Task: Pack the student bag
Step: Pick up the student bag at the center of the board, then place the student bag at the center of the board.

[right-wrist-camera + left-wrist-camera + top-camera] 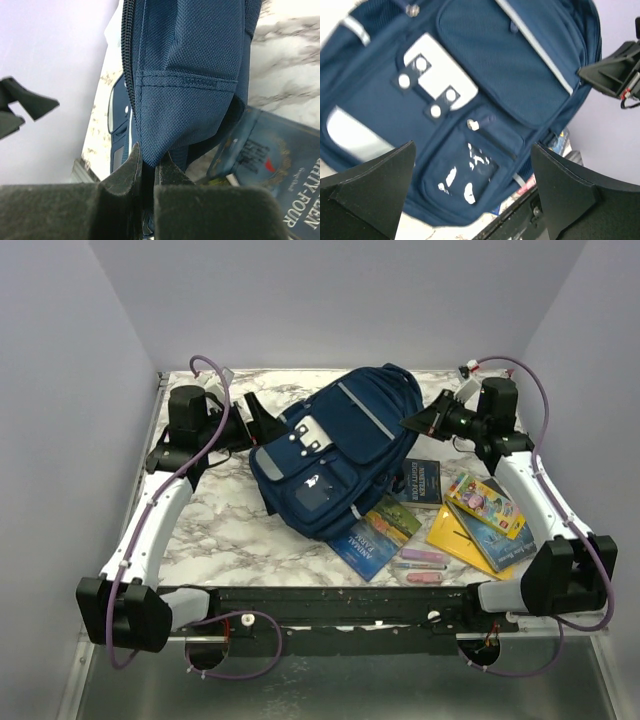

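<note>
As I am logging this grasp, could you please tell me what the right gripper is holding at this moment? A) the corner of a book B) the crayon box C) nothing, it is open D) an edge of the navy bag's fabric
D: in the right wrist view the right gripper is closed on a seamed edge of the student bag, with navy fabric pinched between its fingers.

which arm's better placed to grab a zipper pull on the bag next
Left, likely: the left end effector is open, facing the student bag; the right end effector is shut on its fabric.
</note>
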You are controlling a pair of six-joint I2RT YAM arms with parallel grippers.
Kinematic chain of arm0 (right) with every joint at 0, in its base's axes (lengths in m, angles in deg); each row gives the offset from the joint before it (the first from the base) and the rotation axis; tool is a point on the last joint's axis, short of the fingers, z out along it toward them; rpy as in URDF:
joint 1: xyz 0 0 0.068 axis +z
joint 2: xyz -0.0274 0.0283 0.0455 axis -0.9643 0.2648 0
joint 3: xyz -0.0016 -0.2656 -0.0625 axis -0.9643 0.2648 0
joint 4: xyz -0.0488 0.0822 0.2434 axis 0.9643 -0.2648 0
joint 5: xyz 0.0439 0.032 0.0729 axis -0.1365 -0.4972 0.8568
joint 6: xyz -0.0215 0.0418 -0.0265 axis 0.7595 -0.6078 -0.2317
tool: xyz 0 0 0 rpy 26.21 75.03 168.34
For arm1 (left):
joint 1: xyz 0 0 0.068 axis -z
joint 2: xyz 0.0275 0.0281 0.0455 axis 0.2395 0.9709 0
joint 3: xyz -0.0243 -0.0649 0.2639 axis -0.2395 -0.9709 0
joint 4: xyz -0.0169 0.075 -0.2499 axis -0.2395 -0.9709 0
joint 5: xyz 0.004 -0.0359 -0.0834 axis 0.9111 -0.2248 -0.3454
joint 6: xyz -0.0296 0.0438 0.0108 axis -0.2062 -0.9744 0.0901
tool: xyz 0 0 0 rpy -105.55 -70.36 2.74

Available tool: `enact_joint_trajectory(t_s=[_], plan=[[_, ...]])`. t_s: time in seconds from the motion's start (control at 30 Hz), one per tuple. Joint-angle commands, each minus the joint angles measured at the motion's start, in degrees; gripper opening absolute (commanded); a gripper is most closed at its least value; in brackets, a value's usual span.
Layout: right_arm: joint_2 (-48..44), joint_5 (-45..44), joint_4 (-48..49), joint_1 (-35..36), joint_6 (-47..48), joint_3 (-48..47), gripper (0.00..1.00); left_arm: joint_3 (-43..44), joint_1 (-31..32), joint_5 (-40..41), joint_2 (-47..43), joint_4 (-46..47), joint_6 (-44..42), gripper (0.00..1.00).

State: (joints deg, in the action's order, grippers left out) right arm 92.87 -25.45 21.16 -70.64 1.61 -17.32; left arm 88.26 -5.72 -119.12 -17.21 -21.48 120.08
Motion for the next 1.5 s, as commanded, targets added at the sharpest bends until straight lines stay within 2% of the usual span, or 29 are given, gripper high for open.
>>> enact_joint_trajectory(t_s=[0.0,0.13,0.27,0.37,0.47,0.67,0.8,0.97,1.07,1.17,1.2,1.27,1.3,1.37,1.47], plan=[[-5.22,7.67,-2.37,2.38,1.99,-0.79,0.0,0.12,-0.4,7.07,-3.83,-1.12,-3.6,0.98],[-5.58,9.06,0.24,5.22,-0.63,0.57,0.01,0.28,-0.45,7.83,-4.07,-1.39,-4.02,0.98],[-1.43,5.88,5.57,15.98,-3.49,1.98,0.01,0.29,-0.46,7.7,-3.99,-1.35,-3.97,0.98],[0.71,0.24,16.1,20.9,-10.08,5.83,0.01,0.07,-0.48,8.21,-4.16,-1.49,-4.3,0.98],[2.14,-2.43,23.52,21.3,-15.69,9.46,0.01,0.19,-0.49,9.51,-4.25,-2.14,-5.04,0.98],[4.41,-6.32,23.3,21.28,-13.88,12.54,0.01,0.2,-0.24,10.74,-4.1,-2.68,-5.13,0.98],[6.58,-9.99,31.74,21.24,-16.38,18.28,0.01,-0.06,0.73,9.93,-4.23,-4.4,-3.42,0.98],[11.04,-16.54,42.23,21.25,-22.89,21.37,0.01,-9.04,0.78,5.01,-11.14,-4.26,2.27,0.98],[14.28,-19.66,43.82,21.23,-23.45,20.71,0.01,-16.27,0.76,3.07,-16.64,-4.3,6.79,0.98],[17.44,-18.5,43.65,21.29,-21.34,19.47,0.01,-22.02,0.76,4.21,-21.88,-7.07,11.98,0.95],[17.95,-18.11,43.0,21.29,-20.27,19.21,0.03,-23.24,0.74,5.24,-23.46,-8.51,13.85,0.94],[17.86,-18.31,40.06,21.24,-16.96,19.26,0.17,-25.25,0.8,7.53,-27.59,-12.03,16.21,0.94],[17.28,-19.47,37.01,21.29,-14.16,18.98,0.31,-26.42,0.82,9.09,-29.52,-13.27,17.07,0.93],[16.29,-22.65,27.15,21.3,-7.29,16.23,0.47,-28.53,0.79,11.68,-33.59,-15.45,19.17,0.91],[13.99,-29.14,14.32,21.39,1.5,12.6,0.56,-33.89,0.86,11.05,-38.74,-13.71,24.19,0.84]])
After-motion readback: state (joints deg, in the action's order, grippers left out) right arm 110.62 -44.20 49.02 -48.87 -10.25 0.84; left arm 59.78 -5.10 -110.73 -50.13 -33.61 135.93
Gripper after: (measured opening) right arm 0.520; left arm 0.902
